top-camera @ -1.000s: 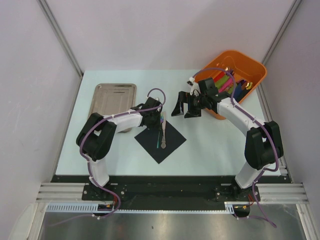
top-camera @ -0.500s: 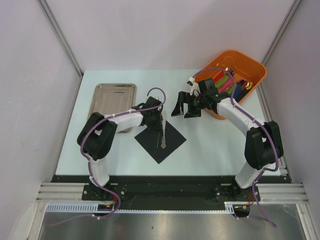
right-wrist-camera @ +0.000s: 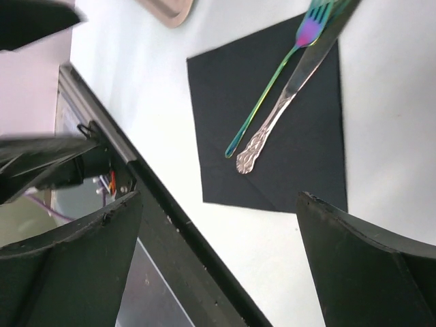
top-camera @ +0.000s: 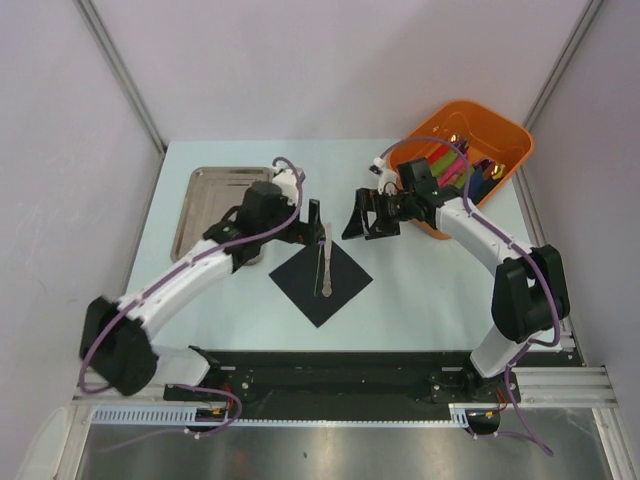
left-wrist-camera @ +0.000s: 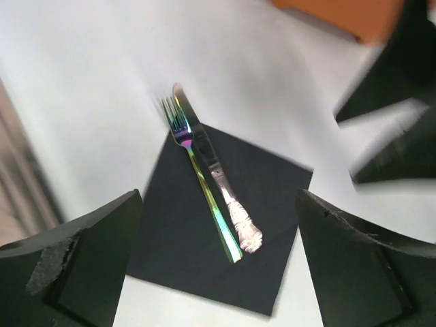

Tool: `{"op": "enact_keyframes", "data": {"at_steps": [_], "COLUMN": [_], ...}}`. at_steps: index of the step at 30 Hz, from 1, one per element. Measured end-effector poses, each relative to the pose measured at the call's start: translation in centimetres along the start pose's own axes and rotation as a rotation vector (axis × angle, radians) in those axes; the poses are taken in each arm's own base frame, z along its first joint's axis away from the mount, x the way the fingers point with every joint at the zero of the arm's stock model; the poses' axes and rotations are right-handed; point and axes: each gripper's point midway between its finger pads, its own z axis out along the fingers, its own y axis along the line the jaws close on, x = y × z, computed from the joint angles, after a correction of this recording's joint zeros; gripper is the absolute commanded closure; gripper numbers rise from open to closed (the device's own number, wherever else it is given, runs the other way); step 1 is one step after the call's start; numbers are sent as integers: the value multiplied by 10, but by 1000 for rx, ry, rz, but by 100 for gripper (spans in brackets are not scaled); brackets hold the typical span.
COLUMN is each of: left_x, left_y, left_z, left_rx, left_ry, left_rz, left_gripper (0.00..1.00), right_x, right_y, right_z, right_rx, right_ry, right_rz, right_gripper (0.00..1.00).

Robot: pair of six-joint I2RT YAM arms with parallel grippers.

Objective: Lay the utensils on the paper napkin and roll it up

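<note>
Left wrist view. Frames the paper napkin in the gap between the two left fingers, spread wide, pinching nothing and touching nothing. Shows the utensils lying on that black square below the fingertips: the fork and the knife side by side and touching, handle ends near the napkin's middle, tines and blade tip overhanging its far edge onto the pale table. Catches the right fingers as blurred dark shapes beyond the napkin, well clear of it.

Right wrist view. Sets the same napkin between the right fingers, likewise spread with nothing in their grasp. Shows fork and knife across the napkin's upper part, nearer the right-hand finger, handle ends on the black paper, heads at its edge. Clips a corner of the steel tray at the top of the gap.

Top external view. Finds the left gripper hanging just past the napkin's far corner, fingertips well above the heads of the utensils without contact. Puts the right gripper a little farther off on the other side of that corner, fingertips pointing toward it, well apart from the cutlery. Leaves the tray behind the left fingers and the orange bin of coloured rolls behind the right ones.
</note>
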Motion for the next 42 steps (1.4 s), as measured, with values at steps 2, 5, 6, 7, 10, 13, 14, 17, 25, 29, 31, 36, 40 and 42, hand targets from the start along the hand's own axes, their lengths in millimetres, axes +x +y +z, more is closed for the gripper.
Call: {"op": "enact_keyframes", "data": {"at_steps": [2, 5, 6, 7, 10, 13, 14, 17, 25, 29, 31, 36, 40, 42], "left_x": [0, 30, 51, 67, 116, 160, 176, 213, 234, 240, 241, 241, 237, 234], "left_y": [-7, -20, -28, -32, -43, -45, -44, -39, -29, -30, -34, -45, -48, -48], "left_z": [-31, -71, -86, -93, -102, -97, -93, -83, -51, -41, -38, -30, -22, -19], "left_rx": [84, 244, 324, 380, 524, 626, 653, 723, 741, 756, 765, 774, 763, 752], "left_ry": [-60, -88, -92, -89, -65, -4, 26, 114, 99, 89, 75, 39, 30, 26], "left_rz": [143, 376, 487, 568, 785, 957, 1010, 1142, 1402, 1483, 1513, 1570, 1590, 1601], "left_gripper": [0, 0, 1, 3, 13, 30, 34, 43, 56, 59, 60, 65, 68, 72], "right_x": [6, 16, 22, 26, 34, 38, 39, 40, 44, 45, 46, 44, 44, 43], "right_y": [4, 10, 12, 14, 18, 20, 19, 16, 5, 0, -2, -2, 0, 0], "right_z": [-1, 1, 4, 6, 11, 14, 15, 18, 25, 27, 28, 27, 26, 25], "right_rx": [-19, -36, -43, -46, -52, -57, -56, -52, -47, -53, -57, -70, -80, -84], "right_ry": [9, 33, 49, 59, 81, 95, 97, 106, 130, 142, 146, 144, 145, 145], "right_rz": [-17, -31, -36, -39, -44, -47, -46, -38, -7, 24, 39, 54, 63, 65], "right_gripper": [0, 1, 1, 2, 2, 2, 2, 2, 2, 2, 2, 2, 2, 2]}}
